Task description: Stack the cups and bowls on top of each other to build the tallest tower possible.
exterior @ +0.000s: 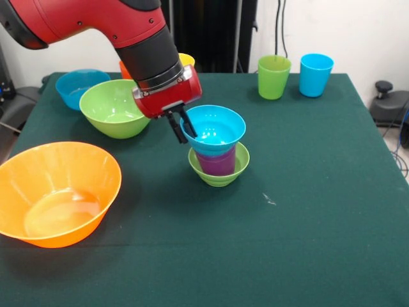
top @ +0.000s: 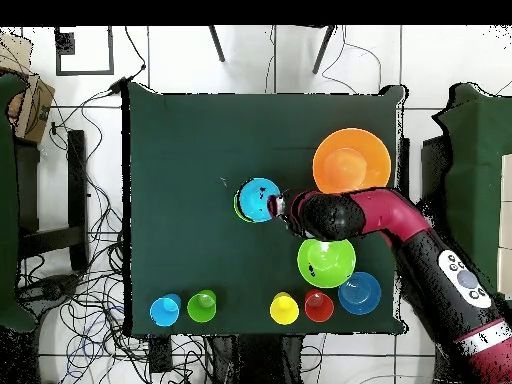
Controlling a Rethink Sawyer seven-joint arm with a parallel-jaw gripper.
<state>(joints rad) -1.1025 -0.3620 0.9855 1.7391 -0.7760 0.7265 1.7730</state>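
Blue small bowl [exterior: 213, 130] tops the tower, jaws [exterior: 181, 128] pinching its rim.

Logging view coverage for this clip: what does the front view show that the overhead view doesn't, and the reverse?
Front view only: the stack's layers, small blue bowl on purple cup in small green bowl, and the gripper fingers straddling the blue bowl's rim. Overhead only: the yellow cup and red cup in full, which the arm mostly hides in front. Both: large orange bowl, medium green bowl, medium blue bowl, green cup, light blue cup.
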